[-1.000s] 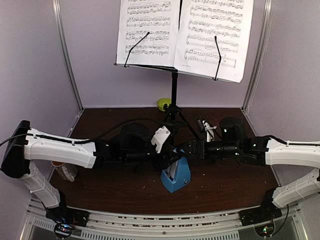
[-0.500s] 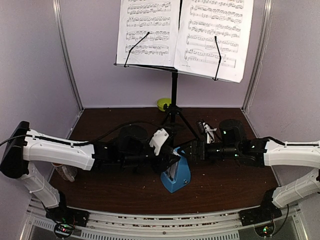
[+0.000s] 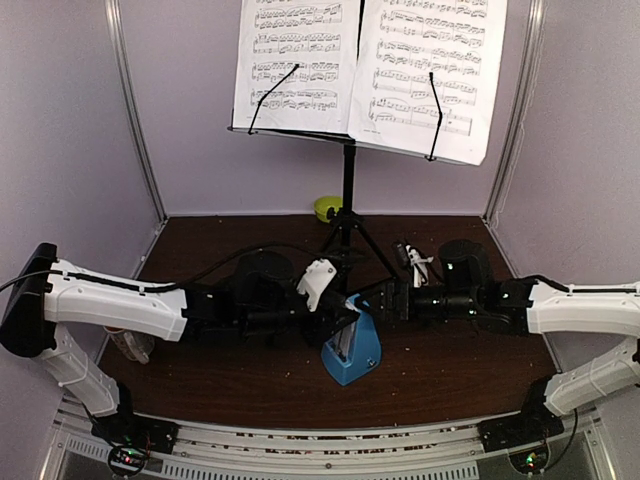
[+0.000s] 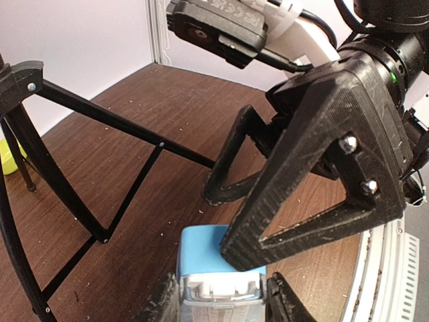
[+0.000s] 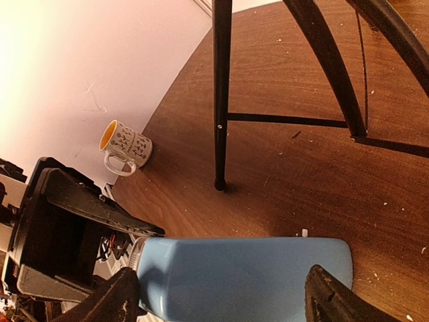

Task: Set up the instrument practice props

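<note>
Here the left gripper (image 4: 221, 298) clamps the clear cover of the blue metronome (image 3: 352, 352), which stands on the brown table (image 3: 450, 372) near the music stand (image 3: 348, 185). The right gripper (image 5: 221, 295) straddles it, jaws spread wide.

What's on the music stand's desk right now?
Two sheet-music pages side by side, left page and right page, each pinned by a black wire arm. They cover the desk; only its bottom lip shows.

A dark brown wooden table (image 3: 250, 385) stands inside pale lilac walls (image 3: 60, 130). 2 grey metal posts (image 3: 135, 110) run up the back corners. Small light crumbs (image 5: 295, 134) lie scattered on the tabletop. The light is soft and even.
</note>
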